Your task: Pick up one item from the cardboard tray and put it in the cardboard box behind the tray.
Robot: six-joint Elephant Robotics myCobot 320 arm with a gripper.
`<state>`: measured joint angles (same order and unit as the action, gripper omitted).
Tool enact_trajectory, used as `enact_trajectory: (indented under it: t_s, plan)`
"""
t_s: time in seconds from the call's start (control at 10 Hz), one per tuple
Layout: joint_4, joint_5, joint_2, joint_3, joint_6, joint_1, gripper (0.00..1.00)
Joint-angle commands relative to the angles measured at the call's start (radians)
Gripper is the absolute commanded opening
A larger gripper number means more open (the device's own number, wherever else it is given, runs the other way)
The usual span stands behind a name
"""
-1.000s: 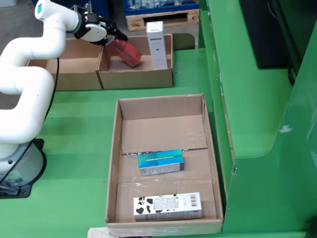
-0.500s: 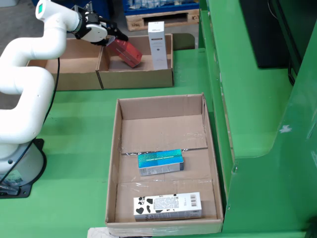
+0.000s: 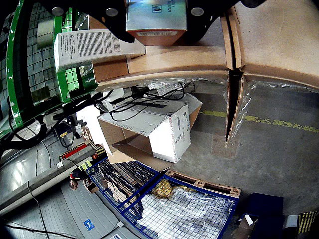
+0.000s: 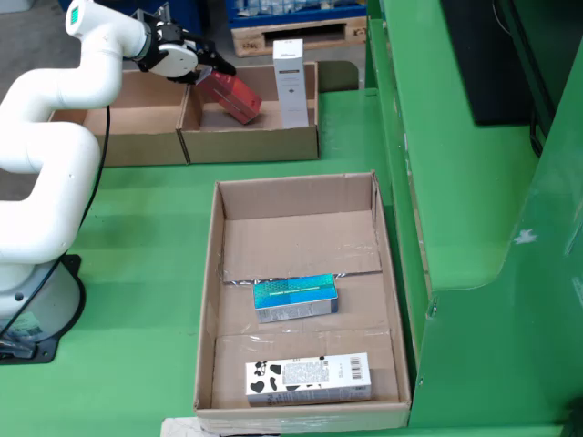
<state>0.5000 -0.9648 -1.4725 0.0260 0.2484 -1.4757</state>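
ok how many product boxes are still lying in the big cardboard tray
2. A teal holographic box lies mid-tray, and a white box with black cow-style patches lies near the front wall of the cardboard tray. Nothing seems hidden.

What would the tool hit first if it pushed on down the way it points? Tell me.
Likely the floor of the right-hand cardboard box: the tool slants down into it, holding the red box. The tall white box stands beside that line. Depth is uncertain.

Two boxes (image 4: 296, 299) in tray (image 4: 211, 300) — cardboard box (image 4: 250, 144) behind.
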Motion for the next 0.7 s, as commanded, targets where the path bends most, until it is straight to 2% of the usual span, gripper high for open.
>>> enact_trajectory:
  t_s: [0.0, 0.1, 0.6]
  plan:
    - [0.012, 0.011, 0.031, -0.026, 0.008, -0.006, 0.00]
    - [0.012, 0.011, 0.031, -0.026, 0.008, -0.006, 0.00]
    - [0.012, 0.011, 0.031, -0.026, 0.008, -0.006, 0.50]
